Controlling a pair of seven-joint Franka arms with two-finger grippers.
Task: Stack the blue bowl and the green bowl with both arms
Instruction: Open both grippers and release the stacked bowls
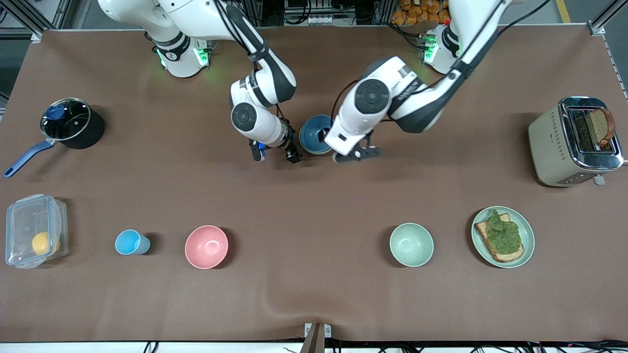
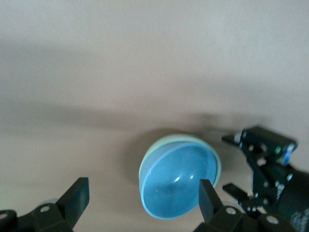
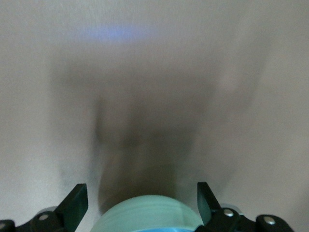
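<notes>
Fingers [image 2: 77,198] of the left gripper [image 1: 354,154]: spread wide, holding nothing, hanging just beside the bowls at about four o'clock of them in the front view. Same on the right gripper [image 1: 274,155]: wide apart, empty, low at about eight o'clock of the bowls.

Between the two, on the tabletop [image 1: 314,294]: blue bowl [image 1: 314,132] nested upright inside the green bowl [image 3: 147,210], only a thin green rim showing around it. Stacking step apparently done, with release under way.

Next move, by judgement: drawing the arms apart sideways, away from the stack, without clipping the rim; open table on either side.

Farther out, well apart from the stack and nearer the front camera: mint bowl [image 1: 411,244] at five o'clock, pink bowl [image 1: 206,246] at seven, light-blue cup [image 1: 131,242] beside it. Toaster [image 1: 571,142] at three o'clock, pot [image 1: 71,122] at nine. Nothing in the way of the retreat.
</notes>
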